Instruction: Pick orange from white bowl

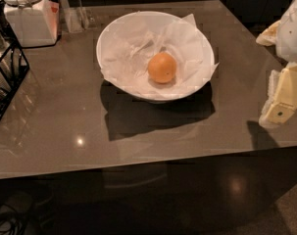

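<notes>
Nothing legible anywhere: no text, brand or number. A red patch on the jar [29, 14] is too small to read. The pincer [280, 104] at the right edge, beside the counter [64, 116], shows no readable mark either.

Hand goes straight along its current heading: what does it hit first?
Probably the bare tabletop just below it: the hand tilts down-left near the table's right edge. The orange in the white bowl sits farther left, off that line. Depth is unclear.
</notes>
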`<action>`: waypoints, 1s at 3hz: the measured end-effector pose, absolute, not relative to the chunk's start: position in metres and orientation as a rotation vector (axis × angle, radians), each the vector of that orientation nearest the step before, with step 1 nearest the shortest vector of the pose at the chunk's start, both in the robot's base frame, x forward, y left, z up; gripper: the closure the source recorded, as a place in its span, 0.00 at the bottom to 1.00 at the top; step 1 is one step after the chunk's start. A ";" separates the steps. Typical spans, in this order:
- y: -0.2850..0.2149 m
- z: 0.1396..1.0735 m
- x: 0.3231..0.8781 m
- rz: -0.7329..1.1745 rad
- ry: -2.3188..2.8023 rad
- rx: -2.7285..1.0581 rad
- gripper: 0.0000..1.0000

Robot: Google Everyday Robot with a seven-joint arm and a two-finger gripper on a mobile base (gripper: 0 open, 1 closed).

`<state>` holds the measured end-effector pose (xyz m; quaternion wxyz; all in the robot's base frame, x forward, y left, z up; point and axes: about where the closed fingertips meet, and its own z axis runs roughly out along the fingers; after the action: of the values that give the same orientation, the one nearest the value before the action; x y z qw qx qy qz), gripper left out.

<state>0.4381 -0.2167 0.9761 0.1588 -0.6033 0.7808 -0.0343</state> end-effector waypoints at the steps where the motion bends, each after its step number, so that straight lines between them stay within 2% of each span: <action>1: -0.217 0.976 0.438 -0.098 2.232 -1.725 0.00; 3: -0.187 0.996 0.495 0.085 2.054 -1.689 0.00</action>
<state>0.4951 -0.1865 0.9955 0.2381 -0.6165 0.7499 0.0310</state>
